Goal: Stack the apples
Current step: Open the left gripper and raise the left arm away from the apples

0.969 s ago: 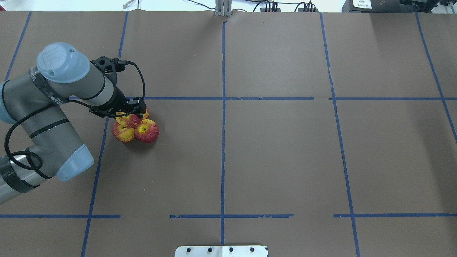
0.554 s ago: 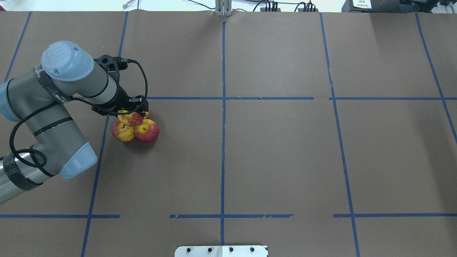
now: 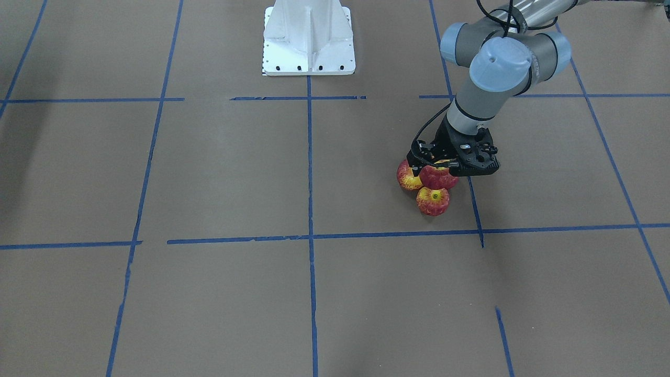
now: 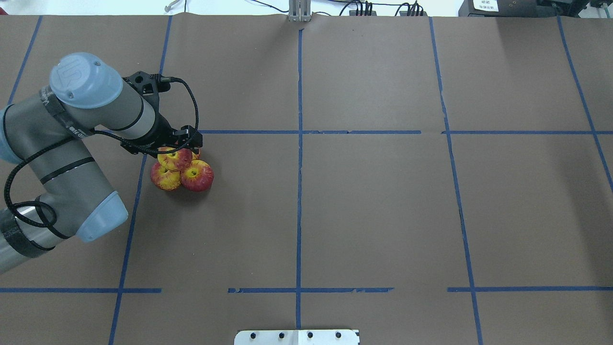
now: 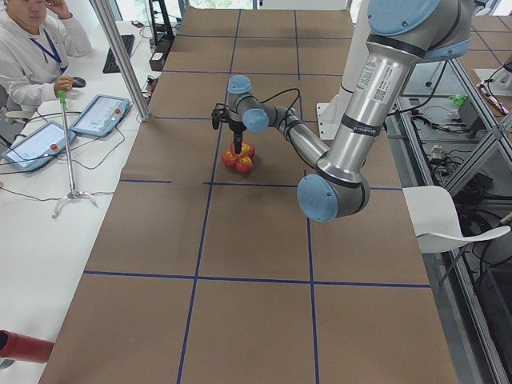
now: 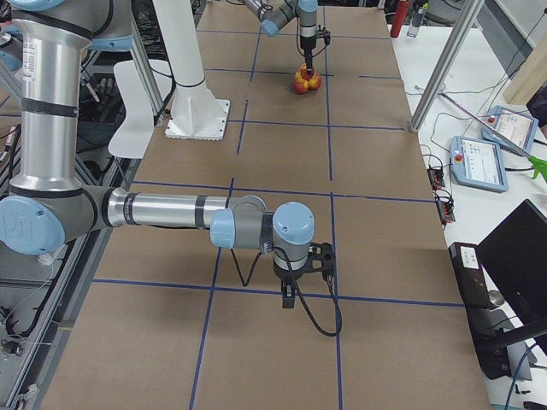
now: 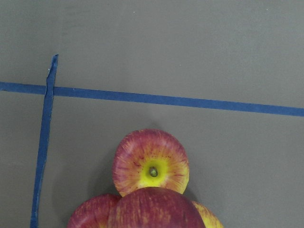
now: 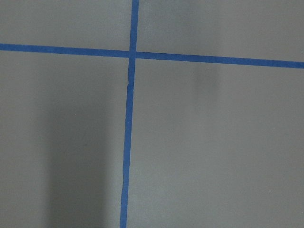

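Three red-and-yellow apples lie touching in a cluster on the brown table: one [image 4: 165,177], one [image 4: 197,176], and one mostly hidden [image 4: 196,153]. A darker red apple [image 4: 175,159] rests on top of them. My left gripper [image 4: 181,149] stands straight over it, open; the fingertips are hidden by the gripper body. In the front view the dark apple [image 3: 438,178] sits under the gripper [image 3: 445,166], above two streaked apples [image 3: 433,200] [image 3: 405,178]. The left wrist view shows the dark apple [image 7: 154,209] nearest the camera. My right gripper [image 6: 291,295] hangs low over bare table; I cannot tell its state.
Blue tape lines [image 4: 299,143] divide the brown paper. The white robot base [image 3: 309,47] stands at the table's near middle edge. A metal pole [image 5: 120,60], tablets [image 5: 100,116] and a seated person [image 5: 36,48] are beside the table's left end.
The left arm shifted slightly away from the robot and rightward. The dark apple shifted a little with it and now sits on the cluster. The lower apples have not moved.
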### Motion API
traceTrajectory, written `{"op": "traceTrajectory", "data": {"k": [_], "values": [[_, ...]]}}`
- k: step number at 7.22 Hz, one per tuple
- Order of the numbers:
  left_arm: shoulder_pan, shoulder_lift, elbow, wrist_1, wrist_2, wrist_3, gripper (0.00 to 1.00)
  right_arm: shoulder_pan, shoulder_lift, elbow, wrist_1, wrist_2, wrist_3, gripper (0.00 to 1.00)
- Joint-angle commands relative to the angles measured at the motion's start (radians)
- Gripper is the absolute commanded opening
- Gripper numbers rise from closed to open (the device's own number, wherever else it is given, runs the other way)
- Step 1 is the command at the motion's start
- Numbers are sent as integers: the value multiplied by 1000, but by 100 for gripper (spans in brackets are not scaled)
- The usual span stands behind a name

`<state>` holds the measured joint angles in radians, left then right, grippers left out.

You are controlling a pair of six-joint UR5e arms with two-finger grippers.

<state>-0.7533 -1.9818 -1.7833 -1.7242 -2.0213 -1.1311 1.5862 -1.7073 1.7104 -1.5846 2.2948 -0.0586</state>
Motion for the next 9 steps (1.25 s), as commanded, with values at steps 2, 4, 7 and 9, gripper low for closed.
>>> {"op": "traceTrajectory", "data": {"k": [2,4,7,9], "values": [[-133,27,-123,47,0,80,100,0,0,0,0,0,0,100],[-234,157,-210,60,-11,274,100,0,0,0,0,0,0,100],[-563,338,-139,54,-240,873,100,0,0,0,0,0,0,100],[-743,399,-32,63,-269,1209,100,0,0,0,0,0,0,100]]}}
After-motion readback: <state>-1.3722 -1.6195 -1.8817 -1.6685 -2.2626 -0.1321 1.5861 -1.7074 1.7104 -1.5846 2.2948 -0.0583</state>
